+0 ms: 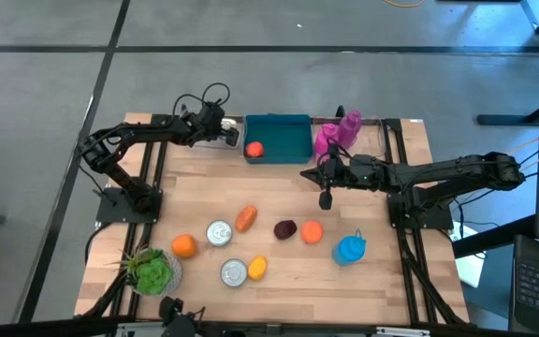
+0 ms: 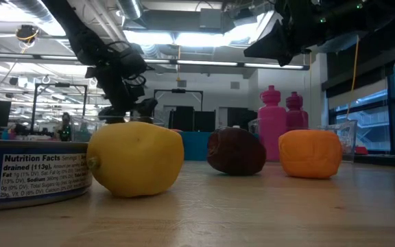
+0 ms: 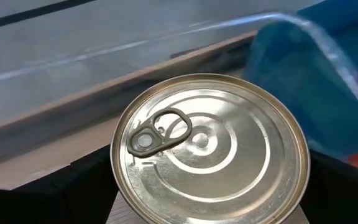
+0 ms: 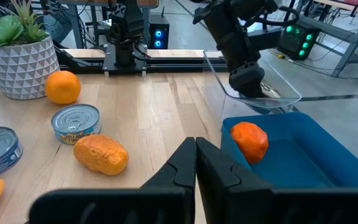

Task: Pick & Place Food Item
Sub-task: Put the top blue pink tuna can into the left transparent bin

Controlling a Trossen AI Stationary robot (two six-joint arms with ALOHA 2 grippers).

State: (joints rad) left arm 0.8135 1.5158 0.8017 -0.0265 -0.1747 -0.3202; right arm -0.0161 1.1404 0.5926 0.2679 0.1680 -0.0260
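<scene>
Left gripper (image 1: 227, 134) sits at the far edge beside the blue bin (image 1: 288, 150), jaws spread wide around a tin can (image 3: 209, 149); can top fills the left wrist view, pull-tab up. Whether the can rests in the clear container (image 4: 263, 87) beside the bin is hard to tell. Red-orange fruit (image 1: 254, 149) already lies in the bin.

Right gripper (image 1: 326, 198) hovers mid-table, fingers pressed together, empty.

For a clean release or grasp: keep the can centred between the jaws, move straight up, avoid the bin wall.
</scene>
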